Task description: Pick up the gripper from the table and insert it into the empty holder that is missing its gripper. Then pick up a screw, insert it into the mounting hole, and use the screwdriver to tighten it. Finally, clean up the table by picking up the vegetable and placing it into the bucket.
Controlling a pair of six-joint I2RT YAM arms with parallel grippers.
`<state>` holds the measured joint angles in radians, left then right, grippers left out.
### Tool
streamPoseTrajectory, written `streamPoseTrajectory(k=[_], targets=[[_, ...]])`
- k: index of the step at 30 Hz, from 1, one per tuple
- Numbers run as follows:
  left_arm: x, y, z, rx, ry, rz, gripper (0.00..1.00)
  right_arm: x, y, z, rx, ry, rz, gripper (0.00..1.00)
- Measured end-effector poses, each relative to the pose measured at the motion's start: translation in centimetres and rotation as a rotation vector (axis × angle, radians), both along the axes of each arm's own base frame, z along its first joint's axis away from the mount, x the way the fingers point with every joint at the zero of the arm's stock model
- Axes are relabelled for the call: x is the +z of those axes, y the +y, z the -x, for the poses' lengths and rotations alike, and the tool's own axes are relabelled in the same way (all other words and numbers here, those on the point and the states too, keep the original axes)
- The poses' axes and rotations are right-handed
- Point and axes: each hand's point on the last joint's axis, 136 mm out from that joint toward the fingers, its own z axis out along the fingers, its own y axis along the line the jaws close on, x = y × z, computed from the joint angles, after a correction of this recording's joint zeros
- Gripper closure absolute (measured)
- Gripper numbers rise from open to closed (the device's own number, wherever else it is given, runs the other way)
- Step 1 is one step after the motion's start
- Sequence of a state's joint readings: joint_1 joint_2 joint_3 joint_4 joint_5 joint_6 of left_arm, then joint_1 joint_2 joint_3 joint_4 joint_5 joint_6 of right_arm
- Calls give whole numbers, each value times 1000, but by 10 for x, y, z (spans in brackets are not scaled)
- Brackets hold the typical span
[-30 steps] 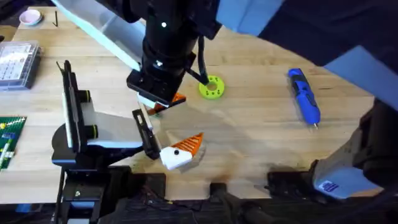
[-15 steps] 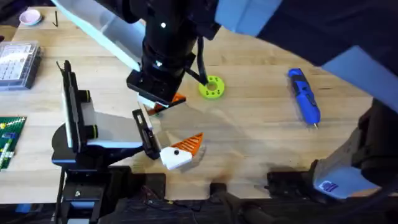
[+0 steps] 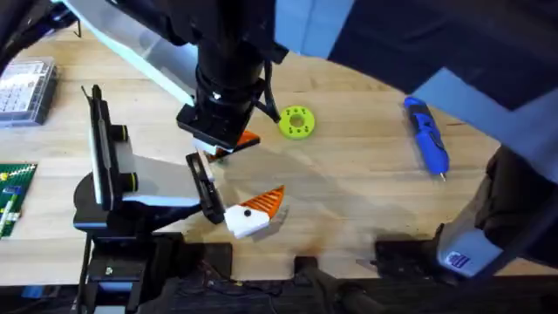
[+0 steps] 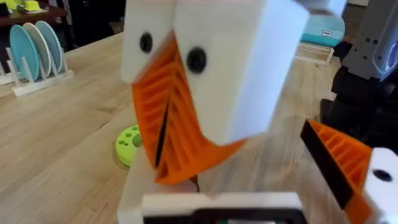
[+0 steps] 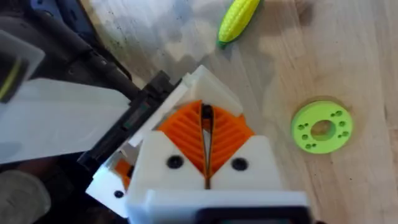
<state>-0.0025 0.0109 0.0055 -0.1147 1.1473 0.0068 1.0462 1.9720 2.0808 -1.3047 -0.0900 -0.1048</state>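
My right gripper (image 3: pixel 228 144) reaches across the table and points down at the upper finger of my left gripper (image 3: pixel 248 174). Its orange pads (image 5: pixel 186 134) are shut on a small dark screw (image 5: pixel 206 112). Just beyond the screw lies the white holder (image 5: pixel 208 84). The left gripper (image 4: pixel 249 186) is open; its other finger carries an orange tip (image 3: pixel 272 201). The right gripper (image 4: pixel 171 124) looms close in the left wrist view. The mounting hole and the loose gripper are hidden. A yellow vegetable (image 5: pixel 238 17) lies past the holder. The blue screwdriver (image 3: pixel 425 135) rests at the right. The bucket is out of view.
A green disc (image 3: pixel 296 122) sits just right of the right gripper. A clear parts box (image 3: pixel 24 87) and a green board (image 3: pixel 13 196) are at the left edge. A rack of plates (image 4: pixel 31 53) stands at the far edge of the same table.
The upper links of my right arm have shifted a little to the left. Its gripper stays at the holder. The left arm has not moved.
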Motion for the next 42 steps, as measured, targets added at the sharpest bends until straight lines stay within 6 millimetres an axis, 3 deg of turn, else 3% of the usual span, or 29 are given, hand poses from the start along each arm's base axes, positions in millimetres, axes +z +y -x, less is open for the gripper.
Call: streamPoseTrajectory(k=[6,9,14,18,26,31,36,39,40,42], targets=[[0,0,0,1,-1,0,8,0,-1,-1,3,-6,6,526],[0,0,0,1,-1,0,7,0,-6,-8,-12,-24,16,232],[0,0,0,0,-8,-3,7,4,-10,-13,-28,-23,7,192],[0,0,0,0,-11,-4,7,18,-18,-20,-53,-41,-22,187],[0,0,0,0,-12,-5,8,71,-69,-59,-200,-182,-88,184],[0,0,0,0,-12,-5,7,98,-101,-73,-279,-253,-113,184],[0,0,0,0,-13,-6,401,114,-138,-74,-353,-271,-107,182],[0,0,0,2,-16,-7,862,121,-163,-75,-417,-270,-97,180],[0,0,-1,3,-17,-7,960,123,-172,-76,-442,-270,-94,180],[0,0,-1,4,-17,-7,995,126,-189,-80,-500,-270,-89,179]])
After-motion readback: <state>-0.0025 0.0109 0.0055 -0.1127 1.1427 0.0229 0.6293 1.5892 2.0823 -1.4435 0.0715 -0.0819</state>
